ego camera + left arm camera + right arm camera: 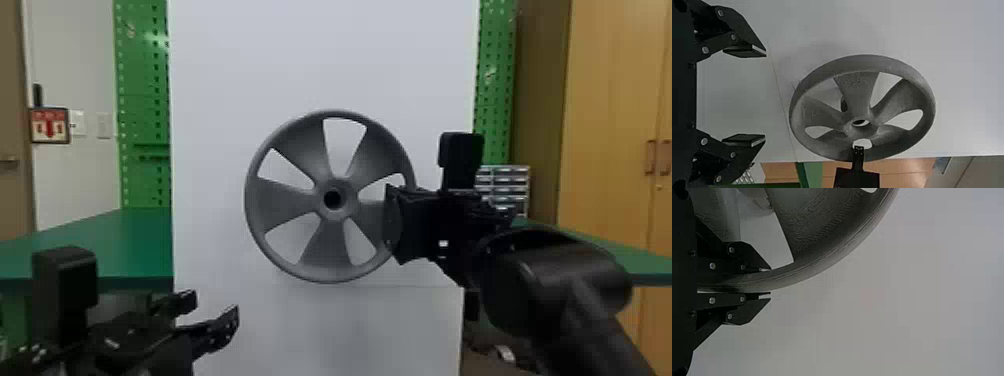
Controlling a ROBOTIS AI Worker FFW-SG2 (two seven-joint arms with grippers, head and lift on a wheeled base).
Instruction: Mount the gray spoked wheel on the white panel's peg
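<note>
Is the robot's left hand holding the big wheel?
No, the left gripper is wide open, and the gray wheel is apart from its fingers.

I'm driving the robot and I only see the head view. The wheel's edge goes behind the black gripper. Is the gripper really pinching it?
Observer: Yes. In the right wrist view, the right gripper has its jaws on both sides of the gray wheel's rim, closed on it.
Operator: Cool! Is the wheel on the peg, then? I just see a dark hole in the middle.
Observer: It doesn't look like it. In the left wrist view, a dark stub, probably the peg, shows through a gap between two spokes, beside the hub and not in its hole.
</note>
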